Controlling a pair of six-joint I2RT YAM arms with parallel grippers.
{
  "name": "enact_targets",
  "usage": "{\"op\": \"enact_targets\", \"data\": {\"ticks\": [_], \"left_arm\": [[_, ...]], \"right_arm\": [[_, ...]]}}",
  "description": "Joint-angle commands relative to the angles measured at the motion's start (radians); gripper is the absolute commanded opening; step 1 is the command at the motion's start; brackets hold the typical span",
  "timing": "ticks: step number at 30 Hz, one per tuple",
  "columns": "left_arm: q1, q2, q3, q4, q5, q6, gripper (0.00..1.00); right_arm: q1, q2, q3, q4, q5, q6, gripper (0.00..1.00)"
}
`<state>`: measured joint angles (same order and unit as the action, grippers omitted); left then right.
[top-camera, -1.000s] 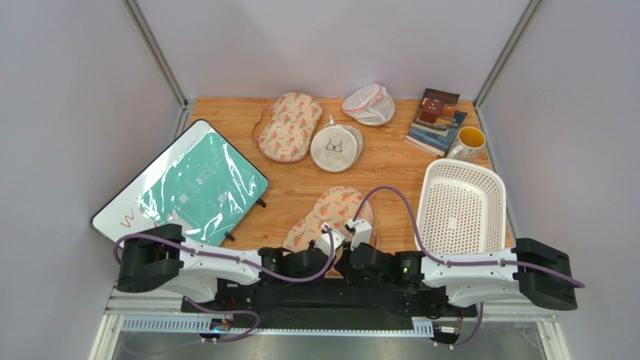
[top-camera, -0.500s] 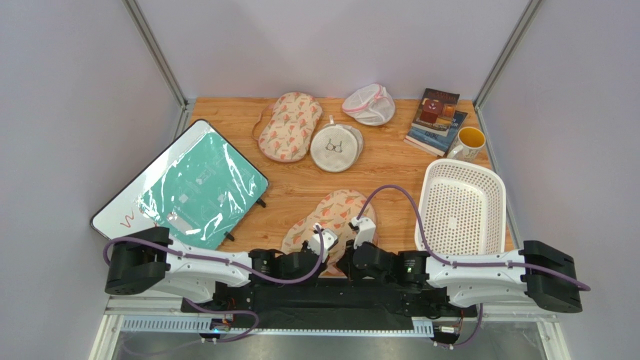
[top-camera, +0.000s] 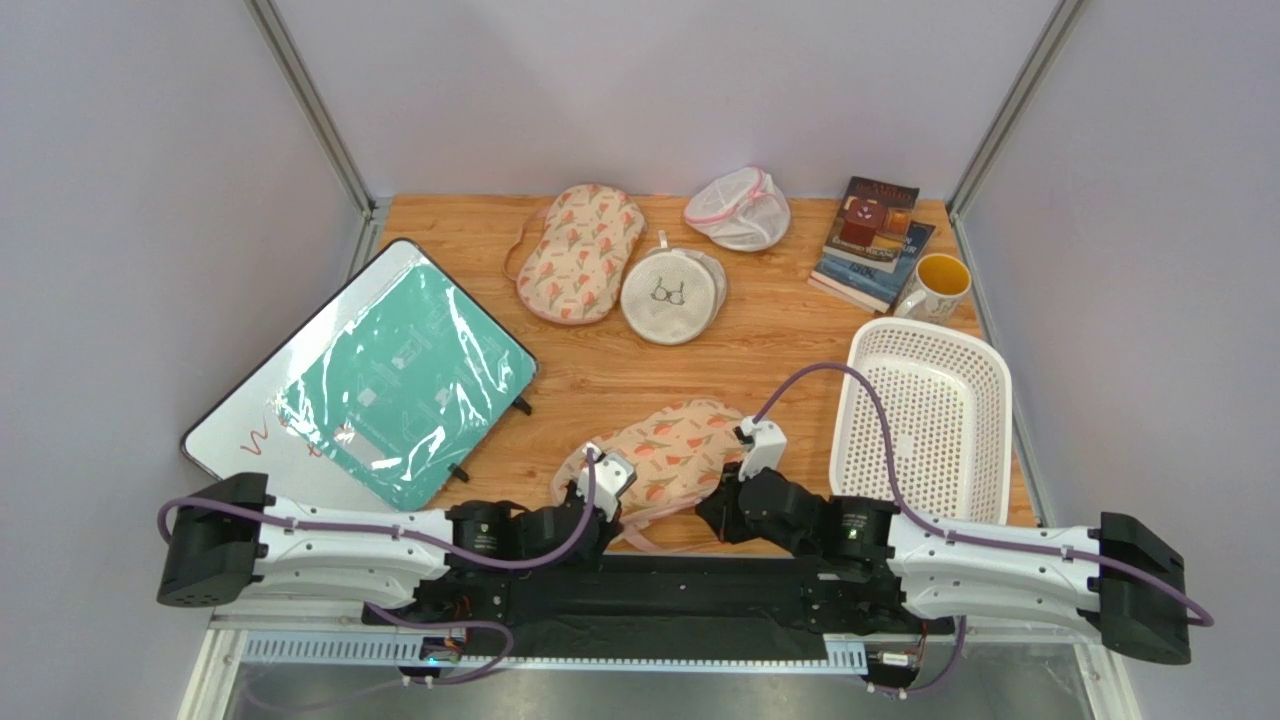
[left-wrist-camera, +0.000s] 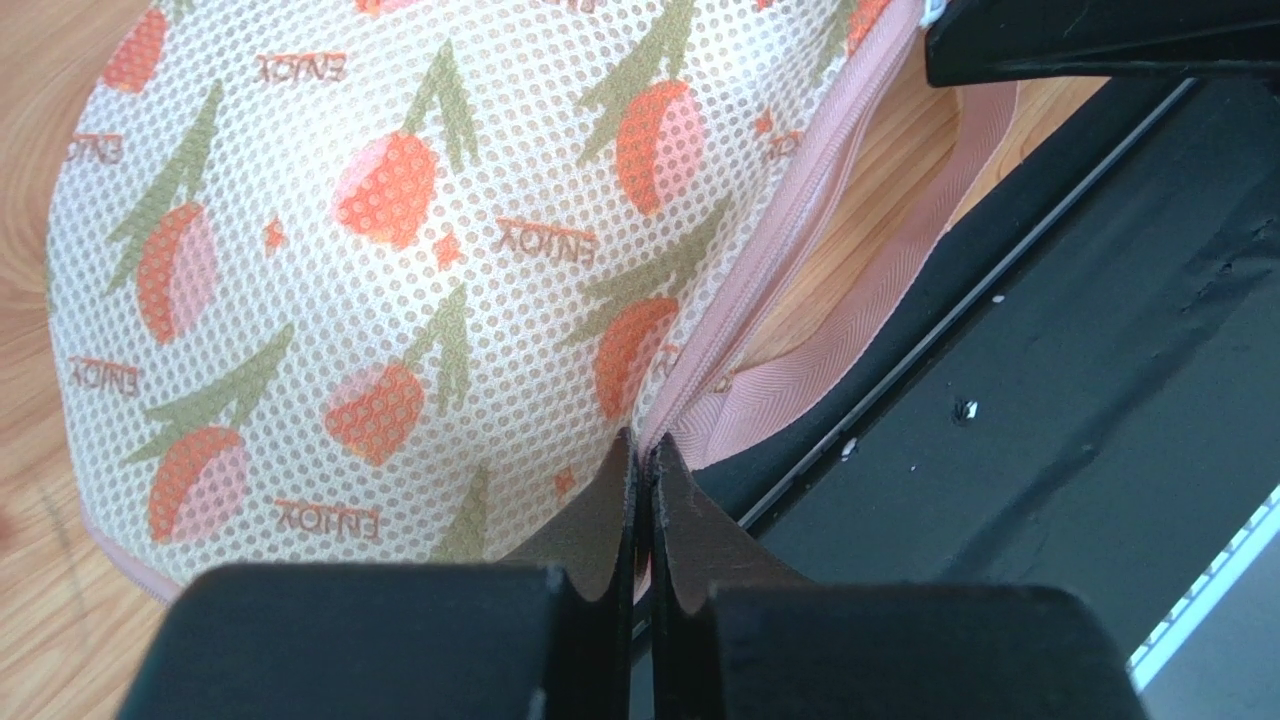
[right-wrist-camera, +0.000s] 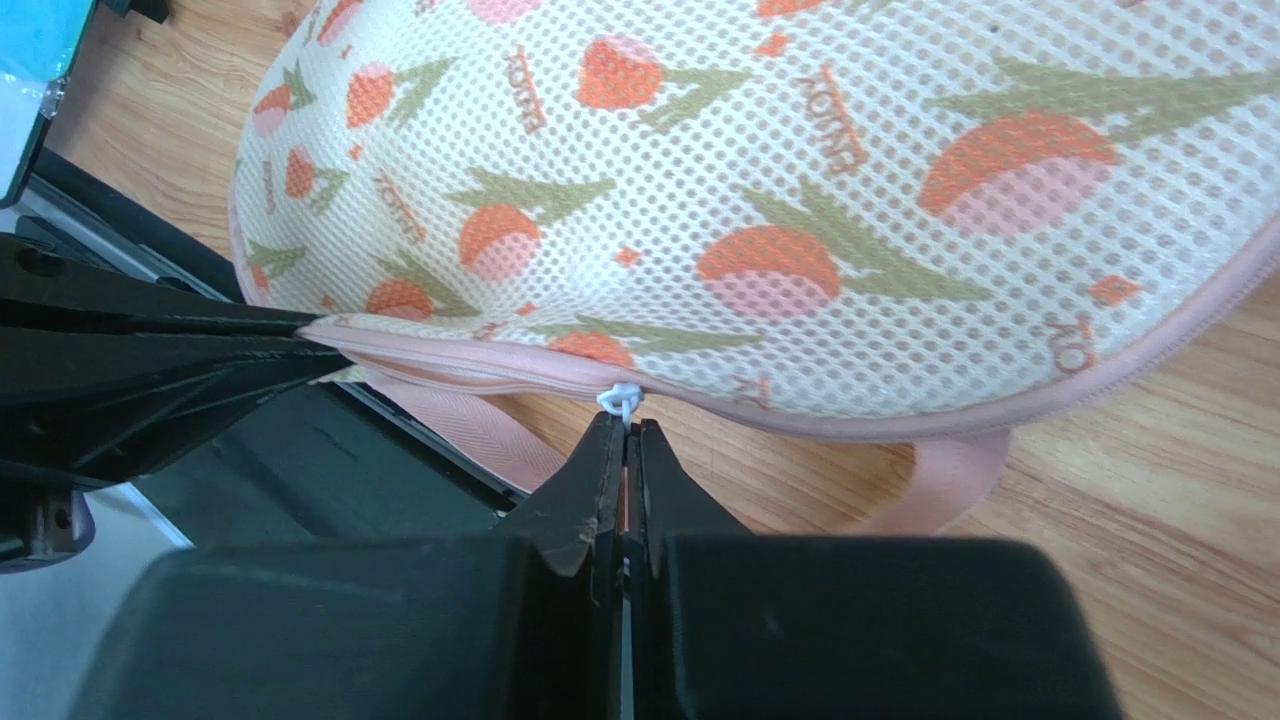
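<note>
The tulip-print mesh laundry bag lies at the near edge of the wooden table, just left of the white basket, with both arms at its near seam. The left gripper is pinched together on the bag's pink zip edge at the left end, and the right gripper is clamped on the small white zipper pull further right along that seam. A pink fabric strap sags loose below the seam, and how far the zip is run is hidden.
</note>
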<state>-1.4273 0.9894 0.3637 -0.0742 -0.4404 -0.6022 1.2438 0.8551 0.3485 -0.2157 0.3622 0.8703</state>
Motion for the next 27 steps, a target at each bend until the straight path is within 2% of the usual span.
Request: {"op": "enact_targets", "data": {"ticks": [1,4,6,7,10,11,13,17,27], "left_arm": [[-0.005,-0.046,-0.003,-0.107,-0.031,0.012,0.00],[-0.005,-0.037,0.015,-0.119,-0.040,0.012,0.01],[-0.005,-0.032,0.026,-0.119,-0.037,0.013,0.13],[-0.005,-0.031,0.030,-0.116,-0.035,0.013,0.35],[-0.007,-0.035,0.053,-0.110,-0.026,0.027,0.67],[-0.007,-0.037,0.067,-0.107,-0.020,0.038,0.72],[-0.012,-0.029,0.086,-0.098,-0.018,0.054,0.76],[-0.022,0.014,0.147,-0.066,-0.003,0.087,0.77],[-0.027,0.291,0.222,0.111,0.008,0.119,0.77]], "right_arm": [[-0.010,-0.010,-0.005,-0.030,0.027,-0.014,0.00],[-0.010,0.021,0.007,-0.018,0.015,-0.014,0.00],[-0.010,0.041,0.015,-0.007,0.004,-0.017,0.00],[-0.010,0.047,0.017,0.004,-0.002,-0.019,0.00],[-0.009,0.076,0.026,0.022,-0.015,-0.020,0.00],[-0.007,0.082,0.026,0.025,-0.017,-0.021,0.00],[-0.009,0.099,0.027,0.047,-0.029,-0.021,0.00],[0.003,0.124,0.027,0.076,-0.039,-0.013,0.00],[0.052,0.190,0.049,0.131,-0.051,0.001,0.00]]}}
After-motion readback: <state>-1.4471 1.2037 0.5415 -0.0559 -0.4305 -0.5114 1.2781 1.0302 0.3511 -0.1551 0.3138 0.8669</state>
